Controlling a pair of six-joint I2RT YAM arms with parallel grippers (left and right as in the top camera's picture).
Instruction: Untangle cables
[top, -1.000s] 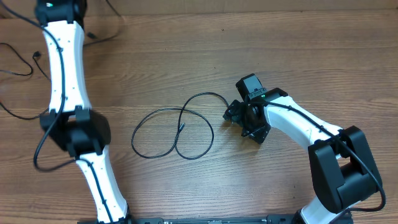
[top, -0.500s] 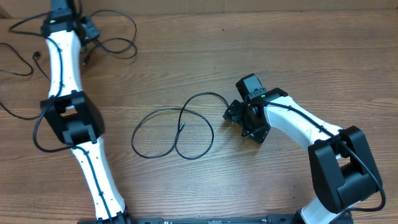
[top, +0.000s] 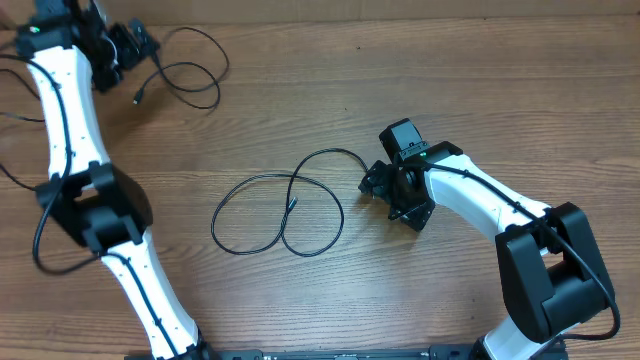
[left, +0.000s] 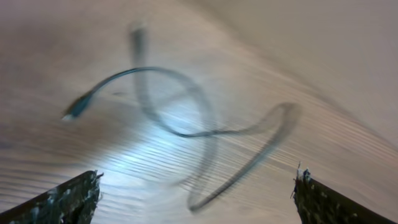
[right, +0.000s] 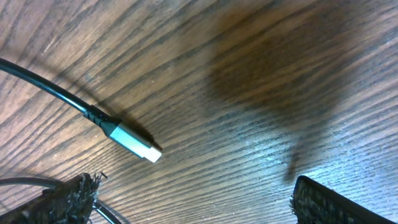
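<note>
Closest to me, the right pincer hangs low over the desk with its jaws spread wide and nothing between them. A silver-tipped plug lies flat on the wood just ahead of them. That plug ends the looped cable, which sits mid-desk in two overlapping rings, with its other end lying inside them.

To do this step well, I'd say take the cord just behind the plug rather than the metal tip. Then draw it out and away from the rings, so the crossing slides open instead of cinching. The pull should be low and slow, as thin cord like this will spring back.

Farther off, at the far left corner, the left pincer is also wide and empty. Its own view is blurred, but it shows a second cable curled loosely on the desk beneath it, well apart from the first.

I see no box, tray or bin anywhere; both cables rest on bare wood.
</note>
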